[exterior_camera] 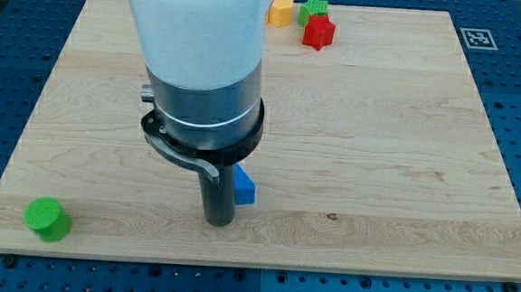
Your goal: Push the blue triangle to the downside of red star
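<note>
Now, at the far left of the view, near the bottom corner of the wooden counter (405, 146), a green cylinder (48, 219) stands alone, well apart from everything else

Moving to the right, the big arm body (202, 65) comes down from the view's top, white above and dark grey below, and it covers a large part of the board behind it. Under it hangs the dark rod, and my tip (219, 222) rests on the counter in the lower middle of the view. The end effector is only this straight rod, so it has nothing that could stand apart or come together, and it is clamped on nothing

Just to the right of the rod lies the blue triangle (243, 188). Its left part is hidden behind the rod, so the block looks touching it or almost touching; I cannot tell which. My tip is at the view's left of this block and a little lower than it

Further right, at the view's top edge of the board, three blocks sit close together. A yellow block (281, 10) is the most left of them; its exact shape is not clear. Beside it is a green block (313, 9), and the red star (319, 32) is just below the green one, touching or nearly touching it. The blue triangle is well apart from the red star, far toward the view's bottom and somewhat left of it

At the top right corner of the board a small black and white marker (476, 38) is printed
</note>
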